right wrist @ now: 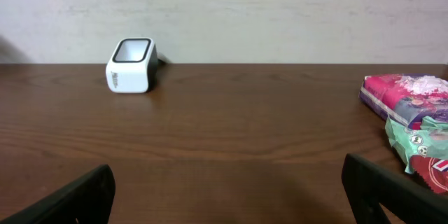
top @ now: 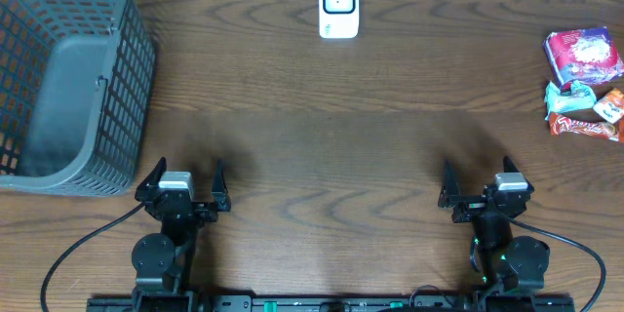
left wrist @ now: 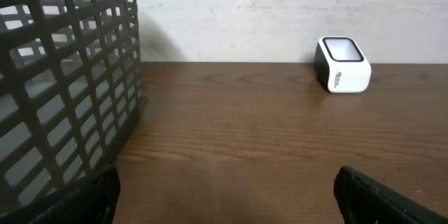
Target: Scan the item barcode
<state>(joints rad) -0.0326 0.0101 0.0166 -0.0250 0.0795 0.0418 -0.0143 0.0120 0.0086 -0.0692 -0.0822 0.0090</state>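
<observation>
Table: a dark brown wood-grain table (top: 322,127), smooth with a dull sheen.
Scanner: a small white scanner (top: 338,5), boxy with rounded corners and a dark slanted window on top. It stands at the middle of the far edge, close to the pale wall (left wrist: 280,7).
Items: crinkly foil snack packets lie heaped at the far right edge. A pink packet (top: 582,56) is farthest back, a teal packet (top: 568,97) touches its near side, and a red-orange packet (top: 583,127) is nearest. They overlap, so there may be one more among them.
Basket: a grey plastic basket (top: 127,68) with lattice walls and a solid floor stands upright at the far left corner.
Left gripper: the left gripper (top: 187,174) sits at the near edge, left of centre, well above the wood and aimed at the far side. Its black fingers are spread wide, with only bare wood between them.
Right gripper: the right gripper (top: 477,177) mirrors it on the near right. It is level, facing the far edge, with fingers fully apart and gripping nothing.
Surroundings: the basket wall fills the left of the left wrist view, just beside that arm. Open wood lies between the right gripper and the packets, which are well apart from it. The scanner sits between the two arms' lines of sight, far off. Black cables loop from each arm's base.
</observation>
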